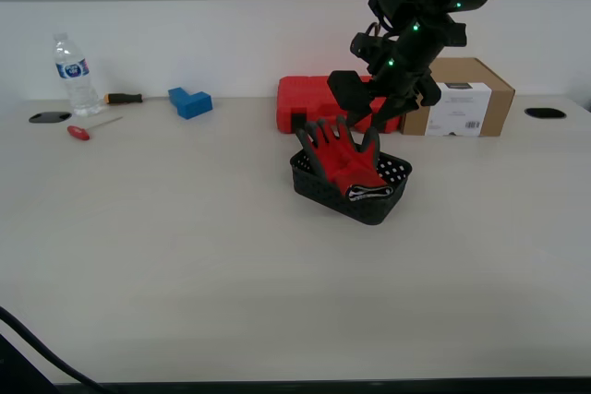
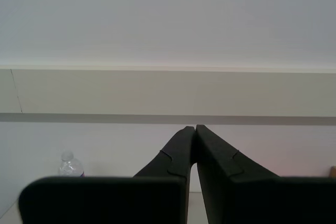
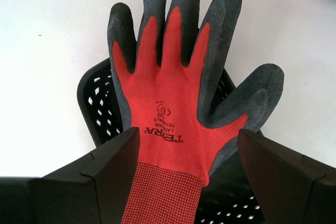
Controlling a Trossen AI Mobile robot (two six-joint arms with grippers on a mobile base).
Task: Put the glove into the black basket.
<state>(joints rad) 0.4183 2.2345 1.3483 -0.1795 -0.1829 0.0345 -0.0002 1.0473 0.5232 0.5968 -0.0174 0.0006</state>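
Table; black basket holding glove.
Glove lies in the basket, grey fingers overhanging one rim. First gripper hangs above it, jaws spread, empty. Second gripper pressed closed, holding nothing, facing the wall.

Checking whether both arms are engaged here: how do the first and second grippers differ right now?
My first gripper is open, jaws spread either side of the glove lying over the black basket. My second gripper is shut, tips together, holding nothing. The first points down at the table; the second faces a bare wall, away from the work. Both have black fingers.
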